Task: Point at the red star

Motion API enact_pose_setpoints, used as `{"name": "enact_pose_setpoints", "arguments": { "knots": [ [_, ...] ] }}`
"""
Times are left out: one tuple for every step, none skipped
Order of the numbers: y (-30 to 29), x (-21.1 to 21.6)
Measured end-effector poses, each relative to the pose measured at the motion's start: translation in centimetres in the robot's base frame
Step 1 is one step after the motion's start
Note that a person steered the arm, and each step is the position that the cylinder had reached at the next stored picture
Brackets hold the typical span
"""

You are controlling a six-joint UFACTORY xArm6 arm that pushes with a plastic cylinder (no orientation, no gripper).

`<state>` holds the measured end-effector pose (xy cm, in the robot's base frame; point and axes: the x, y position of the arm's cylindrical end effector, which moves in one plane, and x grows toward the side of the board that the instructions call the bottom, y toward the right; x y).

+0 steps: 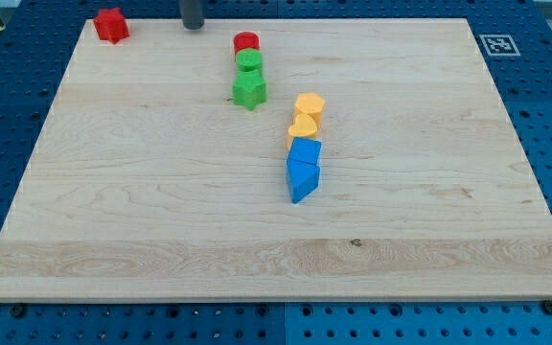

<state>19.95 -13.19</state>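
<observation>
Tip (193, 26) at board's top edge, no pincer on this rod, so no pinch state to tell. Red star (110, 24) sits in top-left corner, well apart. Risk: overshoot shoves star off the edge, or drifting right toward red cylinder (246, 42) instead.

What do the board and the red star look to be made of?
Board: pale wood, with visible grain lines and a small dark knot; matte finish. Red star: solid, evenly coloured, faintly glossy, probably painted wood or plastic; I can't tell which. My tip stands to its right, apart.
</observation>
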Motion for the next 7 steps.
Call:
{"name": "enact_pose_setpoints", "arguments": {
  "knots": [
    [-0.1, 0.1],
    [-1.1, 0.1],
    [-1.4, 0.1],
    [-1.4, 0.1],
    [-2.6, 0.1],
    [-3.4, 0.1],
    [-3.7, 0.1]
  ]
}}
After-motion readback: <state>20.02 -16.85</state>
